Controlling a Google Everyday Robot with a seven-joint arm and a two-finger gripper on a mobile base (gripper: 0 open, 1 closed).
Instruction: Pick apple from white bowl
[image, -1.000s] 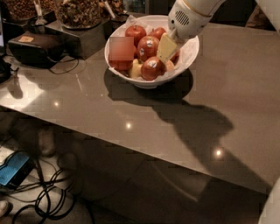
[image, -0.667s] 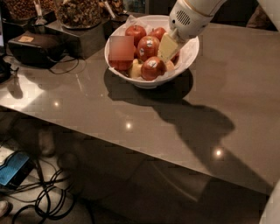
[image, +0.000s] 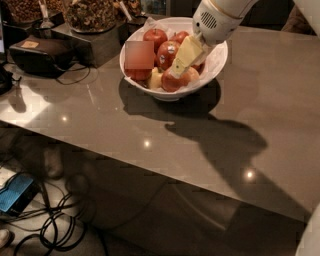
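The white bowl (image: 216, 61) stands at the back of the grey table, with white paper at its far rim. It holds several red apples and a pale yellow-green apple (image: 155, 79). A glossy red apple (image: 173, 84) lies at the bowl's front. One red apple with white stickers (image: 166, 50) lies behind it. My gripper (image: 181, 59) reaches down from the top right on a white arm, inside the bowl, with its yellowish tip right over the front red apple. A blurred square hides the bowl's left part.
A black device (image: 42, 52) with a cable lies at the table's left. Dark containers of snacks (image: 89, 15) stand behind it. The table's front edge (image: 150, 167) runs diagonally. Cables (image: 60, 222) and a blue object (image: 14, 193) lie on the floor below.
My gripper has opened wide over the front red apple. The bowl and the apples have not moved.
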